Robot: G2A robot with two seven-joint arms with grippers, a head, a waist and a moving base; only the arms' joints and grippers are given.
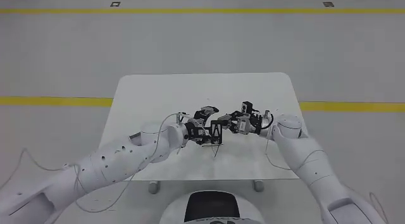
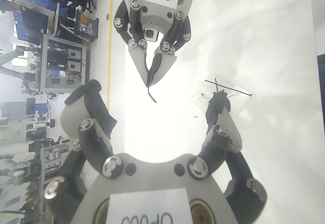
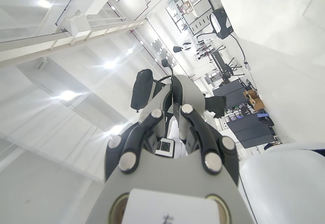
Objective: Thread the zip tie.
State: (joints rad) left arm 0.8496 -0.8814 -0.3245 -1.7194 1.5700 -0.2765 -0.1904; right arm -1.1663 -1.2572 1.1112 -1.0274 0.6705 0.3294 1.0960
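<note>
Both arms meet over the front middle of the white table (image 1: 190, 91), grippers pointing at each other, tips close.

The right gripper (image 2: 150, 81) is pinched closed on the black zip tie (image 2: 151, 95). From the left wrist view you can see its two fingers coming together to a point, with the tie clamped between them and a short bent end poking out past the tips. That end hangs in the air above the table, right in the gap between the two grippers.

The left gripper (image 1: 209, 126) is spread wide open and holding nothing. One finger (image 2: 88, 108) sits way off to one side and the other finger (image 2: 218, 108) to the opposite side, with the tie's loose end lined up roughly between them but touching neither.

Just past the tip of that second left finger, some thin black lines (image 2: 228, 89) cross over a faint clear-looking square. Honestly I can't tell what those are, or whether they touch the finger.

In the top view the tie can't be made out between the grippers; the thin dark lines toward the table's near edge are those crossed lines.
</note>
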